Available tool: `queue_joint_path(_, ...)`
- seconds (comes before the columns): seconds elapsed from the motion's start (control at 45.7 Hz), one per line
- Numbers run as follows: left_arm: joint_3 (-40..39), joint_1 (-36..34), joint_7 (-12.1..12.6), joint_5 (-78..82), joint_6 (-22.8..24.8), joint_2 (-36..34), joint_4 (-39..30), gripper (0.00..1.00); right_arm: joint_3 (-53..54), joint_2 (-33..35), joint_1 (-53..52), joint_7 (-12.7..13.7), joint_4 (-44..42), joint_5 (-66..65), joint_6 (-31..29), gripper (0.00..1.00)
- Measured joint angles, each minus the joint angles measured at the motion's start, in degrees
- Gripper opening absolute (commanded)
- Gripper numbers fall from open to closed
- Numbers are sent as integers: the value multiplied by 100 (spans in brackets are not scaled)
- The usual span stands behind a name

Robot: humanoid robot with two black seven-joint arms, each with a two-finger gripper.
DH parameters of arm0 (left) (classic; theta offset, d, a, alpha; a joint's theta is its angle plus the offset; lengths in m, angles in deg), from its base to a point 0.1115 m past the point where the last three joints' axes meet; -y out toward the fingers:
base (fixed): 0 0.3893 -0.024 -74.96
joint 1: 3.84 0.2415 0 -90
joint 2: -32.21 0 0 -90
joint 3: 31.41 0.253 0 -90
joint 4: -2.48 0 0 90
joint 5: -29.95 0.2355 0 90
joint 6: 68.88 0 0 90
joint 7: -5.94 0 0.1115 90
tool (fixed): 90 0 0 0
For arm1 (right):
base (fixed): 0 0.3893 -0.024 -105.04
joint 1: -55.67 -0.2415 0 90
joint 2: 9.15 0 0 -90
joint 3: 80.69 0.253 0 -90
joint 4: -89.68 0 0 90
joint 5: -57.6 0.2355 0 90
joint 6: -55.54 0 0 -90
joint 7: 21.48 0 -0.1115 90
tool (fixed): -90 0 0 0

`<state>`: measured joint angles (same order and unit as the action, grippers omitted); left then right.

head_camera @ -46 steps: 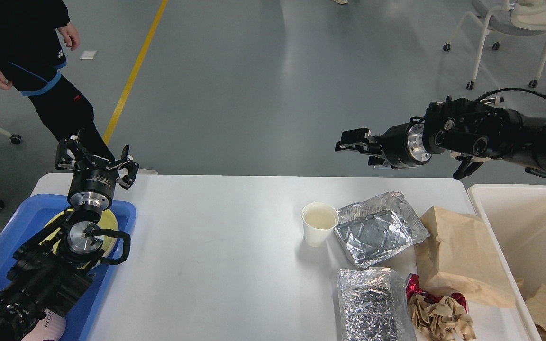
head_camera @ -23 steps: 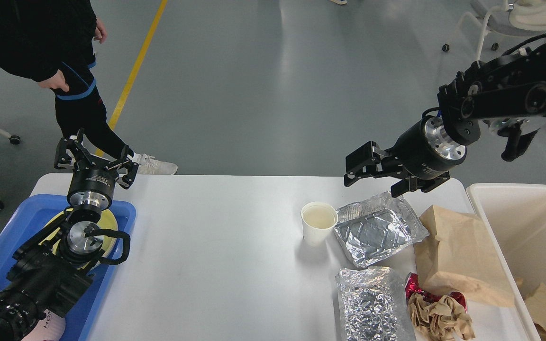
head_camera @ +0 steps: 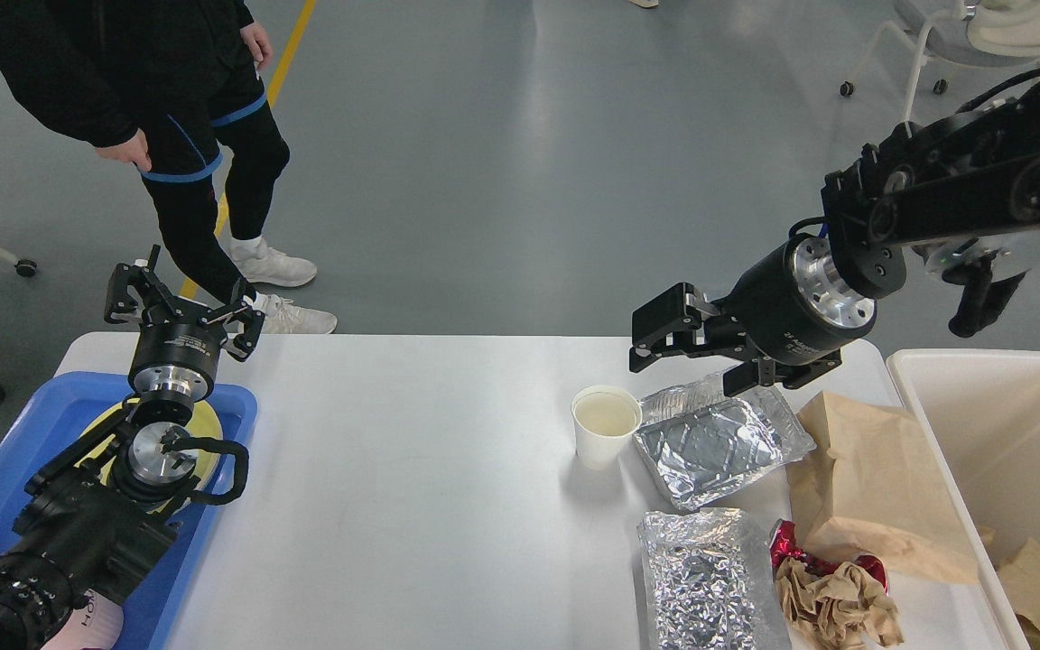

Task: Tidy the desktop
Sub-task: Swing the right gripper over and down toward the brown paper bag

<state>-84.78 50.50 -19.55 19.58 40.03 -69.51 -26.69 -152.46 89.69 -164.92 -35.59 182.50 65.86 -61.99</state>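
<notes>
Now the right gripper hangs fingers spread, paper cup just below it on the desktop, probably lining up a grab; left gripper waits, spread, over the blue tray.

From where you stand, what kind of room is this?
Probably a lab or workshop hall, not a home: a bare grey floor with a yellow line, wheeled chairs, and a white table set out with rubbish for my arms to clear.
</notes>
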Motion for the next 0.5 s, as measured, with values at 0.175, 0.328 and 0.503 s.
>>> queue_joint_path(0.175,-1,3,0,0,0,-3,0,100,61,-194,310,-4,-26,50,307,100)
queue_joint_path(0.328,-1,3,0,7,0,-6,0,100,61,-476,779,-6,-166,80,779,100)
queue_joint_path(0.503,1,2,0,8,0,-6,0,100,65,-784,1290,-6,-447,365,1027,100)
